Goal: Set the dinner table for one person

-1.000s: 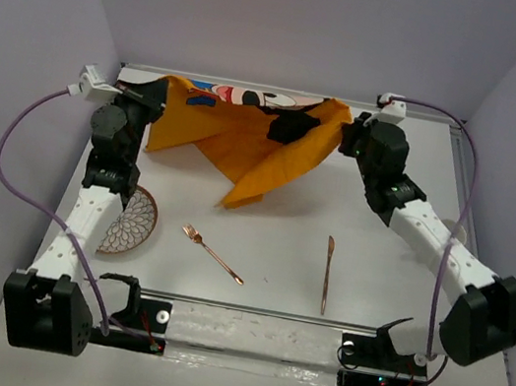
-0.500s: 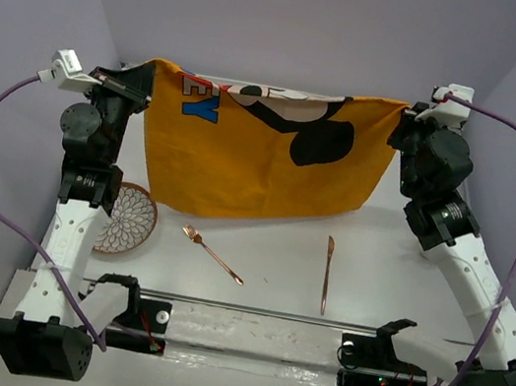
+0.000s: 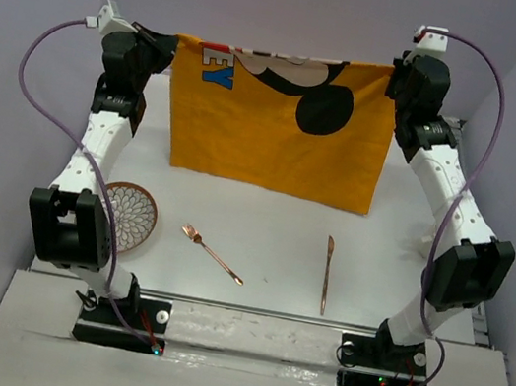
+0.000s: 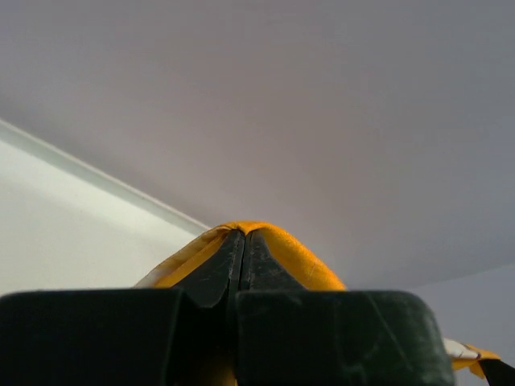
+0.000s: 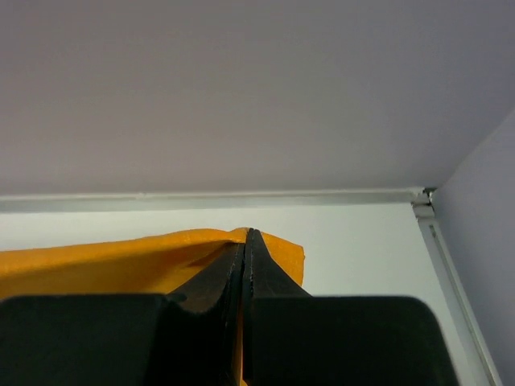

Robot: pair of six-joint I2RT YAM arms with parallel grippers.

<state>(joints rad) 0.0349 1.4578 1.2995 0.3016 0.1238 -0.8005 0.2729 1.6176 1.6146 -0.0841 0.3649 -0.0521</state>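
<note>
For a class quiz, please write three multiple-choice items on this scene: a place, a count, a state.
1. Where does the plate lie?
A. left of the fork
B. at the far right corner
C. against the back wall
2. How many pieces of cutlery lie on the dinner table?
A. one
B. two
C. four
3. How is the orange placemat?
A. folded flat
B. stretched between both grippers
C. crumpled
Key: 1 A, the fork lies to its right; 2 B, one fork, one knife; 3 B, the left gripper and right gripper each pinch an upper corner.
</note>
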